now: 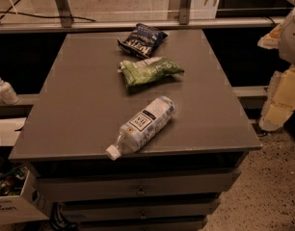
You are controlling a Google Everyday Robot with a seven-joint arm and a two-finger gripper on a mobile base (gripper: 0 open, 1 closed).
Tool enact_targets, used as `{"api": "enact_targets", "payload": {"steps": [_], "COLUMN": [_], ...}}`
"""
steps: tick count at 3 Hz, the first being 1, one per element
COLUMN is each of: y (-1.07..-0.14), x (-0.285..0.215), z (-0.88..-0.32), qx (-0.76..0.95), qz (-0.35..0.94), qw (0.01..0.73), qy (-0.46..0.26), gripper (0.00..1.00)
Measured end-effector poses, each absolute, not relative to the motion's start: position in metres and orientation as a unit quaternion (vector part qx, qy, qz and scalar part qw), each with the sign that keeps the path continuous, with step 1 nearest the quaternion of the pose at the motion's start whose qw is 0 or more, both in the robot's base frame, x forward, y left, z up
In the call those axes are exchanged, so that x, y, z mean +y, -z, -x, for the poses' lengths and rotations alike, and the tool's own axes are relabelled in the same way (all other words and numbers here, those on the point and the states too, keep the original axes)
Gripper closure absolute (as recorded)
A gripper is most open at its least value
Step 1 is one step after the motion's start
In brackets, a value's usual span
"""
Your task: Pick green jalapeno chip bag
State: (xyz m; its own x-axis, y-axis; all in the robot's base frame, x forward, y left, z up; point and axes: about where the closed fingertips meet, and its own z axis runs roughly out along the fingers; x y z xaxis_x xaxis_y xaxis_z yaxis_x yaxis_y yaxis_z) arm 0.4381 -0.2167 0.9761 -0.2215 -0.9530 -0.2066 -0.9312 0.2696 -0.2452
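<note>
Camera view: bag [150, 70] left of tool [281, 96]

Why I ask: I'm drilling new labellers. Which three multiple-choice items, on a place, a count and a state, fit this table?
1. Where is the green jalapeno chip bag? A in a drawer; B between the dark blue chip bag and the clear plastic bottle; C on the floor.
2. How many chip bags lie on the table? A one; B two; C four.
3. How is the bottle? A upright; B hanging; C on its side.
Answers: 1 B, it lies mid-table between them; 2 B, one blue, one green; 3 C, its cap points toward the near edge. The gripper is at the right edge, off the table.
</note>
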Motion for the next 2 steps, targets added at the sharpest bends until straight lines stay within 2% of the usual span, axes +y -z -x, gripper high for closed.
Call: {"api": "enact_targets", "payload": {"steps": [2], "y": [-0.9737], "x": [-0.2163], "z": [-0.444], "qx": [0.782], "qz": [0.6], "qw": [0.168], "qy": [0.03], "gripper": [0.0]}}
